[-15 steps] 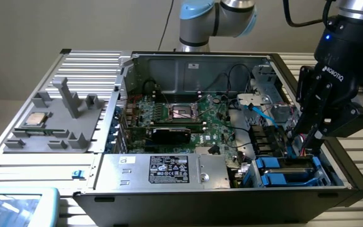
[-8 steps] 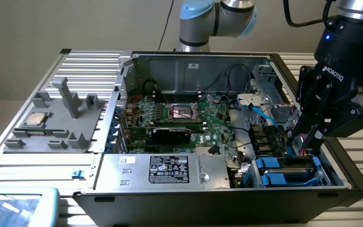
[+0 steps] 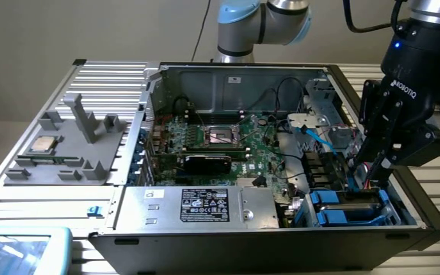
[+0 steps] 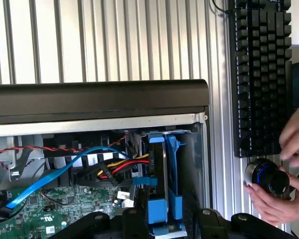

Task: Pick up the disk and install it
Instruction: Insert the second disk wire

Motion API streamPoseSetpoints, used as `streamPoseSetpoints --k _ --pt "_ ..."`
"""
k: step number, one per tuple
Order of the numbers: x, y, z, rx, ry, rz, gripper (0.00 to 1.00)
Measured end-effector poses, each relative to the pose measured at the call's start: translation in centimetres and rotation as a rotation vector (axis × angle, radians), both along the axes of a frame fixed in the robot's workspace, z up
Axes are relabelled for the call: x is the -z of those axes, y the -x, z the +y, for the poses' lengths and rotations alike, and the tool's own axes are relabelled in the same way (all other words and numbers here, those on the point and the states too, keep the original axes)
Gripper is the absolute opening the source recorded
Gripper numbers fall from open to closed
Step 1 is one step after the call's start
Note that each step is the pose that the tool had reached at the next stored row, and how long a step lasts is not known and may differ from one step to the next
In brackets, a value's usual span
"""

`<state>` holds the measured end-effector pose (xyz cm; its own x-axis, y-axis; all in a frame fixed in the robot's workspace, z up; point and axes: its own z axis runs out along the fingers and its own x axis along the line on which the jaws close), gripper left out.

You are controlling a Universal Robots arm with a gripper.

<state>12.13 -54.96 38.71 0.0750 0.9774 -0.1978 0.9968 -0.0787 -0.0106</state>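
The disk stands on edge in its blue carrier, down inside the drive bay at the front corner of the open computer case, on the exterior view's right. My black gripper is held above that bay. In the wrist view the gripper straddles the carrier, one finger on each side of the blue plastic. The lower part of the disk is hidden in the bay.
Red, yellow and blue cables run right beside the bay. The motherboard and a silver box with a black sticker fill the case. A grey fixture with a chip sits on the exterior view's left. A person's hands hold a knob by a keyboard.
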Motion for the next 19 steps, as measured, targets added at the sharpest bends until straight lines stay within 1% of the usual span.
streamPoseSetpoints --k 2,3,4,5,7,8,9,10,19 --pt "0.0 0.0 0.0 0.0 0.0 0.0 0.41" --pt "0.0 0.0 0.0 0.0 0.0 0.0 0.38" --pt "0.0 0.0 0.0 0.0 0.0 0.0 0.32" --pt "0.0 0.0 0.0 0.0 0.0 0.0 0.32" --pt "0.0 0.0 0.0 0.0 0.0 0.0 0.2" --pt "0.0 0.0 0.0 0.0 0.0 0.0 0.2" --pt "0.0 0.0 0.0 0.0 0.0 0.0 0.13" --pt "0.0 0.0 0.0 0.0 0.0 0.0 0.11" --pt "0.0 0.0 0.0 0.0 0.0 0.0 0.11"
